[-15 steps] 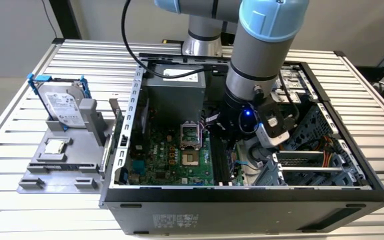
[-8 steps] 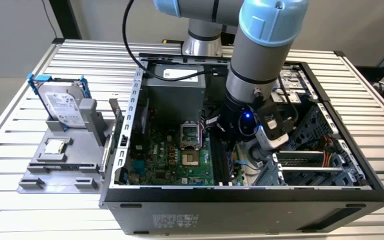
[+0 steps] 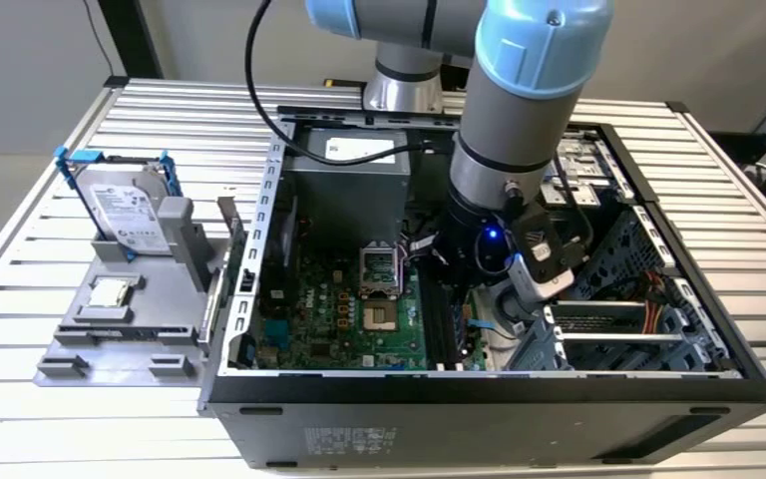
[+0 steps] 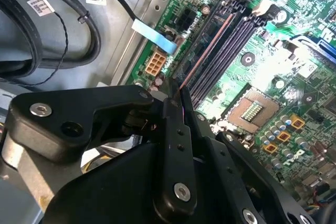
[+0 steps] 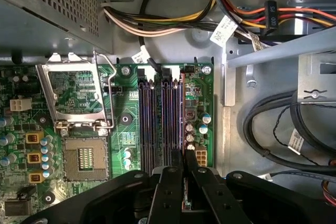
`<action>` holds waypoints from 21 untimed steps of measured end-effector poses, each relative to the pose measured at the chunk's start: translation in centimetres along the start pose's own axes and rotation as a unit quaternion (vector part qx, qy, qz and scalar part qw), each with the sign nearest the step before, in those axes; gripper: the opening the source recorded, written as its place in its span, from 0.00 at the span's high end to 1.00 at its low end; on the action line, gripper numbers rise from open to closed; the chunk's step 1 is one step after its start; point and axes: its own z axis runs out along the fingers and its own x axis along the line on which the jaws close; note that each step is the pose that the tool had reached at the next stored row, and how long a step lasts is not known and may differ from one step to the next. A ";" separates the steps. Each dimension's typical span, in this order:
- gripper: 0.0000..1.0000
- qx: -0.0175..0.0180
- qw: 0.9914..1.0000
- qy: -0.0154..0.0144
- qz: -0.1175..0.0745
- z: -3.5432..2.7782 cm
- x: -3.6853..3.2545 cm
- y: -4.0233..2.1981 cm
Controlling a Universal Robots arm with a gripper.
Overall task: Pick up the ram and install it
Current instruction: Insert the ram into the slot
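**Held edge-on, lined up over the board**

Closest to your wrist cameras are the black fingers of the gripper [image 5: 182, 155]. They are pressed together on a thin sliver of circuit board, which I take to be the ram [image 5: 184, 199]. It is held on edge, with its length running the same way as the memory slots [image 5: 160, 124]. That is probably why the wrist is turned as it is: a stick has to meet its slot edge-first and parallel.

Working down from the largest things:

- The open computer case [image 3: 490, 384] lies on its side, so the memory slots face up towards the arm [image 3: 517, 110], which reaches straight down to them from above.
- The motherboard [image 3: 343, 319] carries the memory slots along one edge. The side of that edge away from the processor socket is bare metal floor with loose black cables [image 4: 47, 30].
- The hard drive [image 3: 124, 205], in its blue frame, stands on a grey fixture outside the case. It is well apart from the memory slots, towards the exterior view's left.
- The empty processor socket [image 5: 84, 158] sits near the memory slots, on their inboard side.

In both wrist views the fingertips hang at the near end of the memory slots, over the outermost one or just beside it. You cannot tell from these pictures whether the ram's lower edge is touching that slot, and nothing shows it seated.
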 end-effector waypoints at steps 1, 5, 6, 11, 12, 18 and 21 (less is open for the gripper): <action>1.00 0.000 1.000 0.000 0.000 -0.04 0.00 0.00; 1.00 0.003 1.000 0.000 0.000 -0.29 -0.02 0.01; 1.00 0.005 1.000 0.000 0.000 -0.29 -0.02 0.00; 1.00 0.020 1.000 -0.001 -0.001 -0.30 -0.02 0.00; 1.00 0.020 1.000 -0.001 -0.001 -0.30 -0.02 0.00; 1.00 0.021 1.000 -0.001 0.000 -0.30 0.04 0.11; 1.00 0.021 1.000 -0.001 0.005 -0.29 0.20 0.10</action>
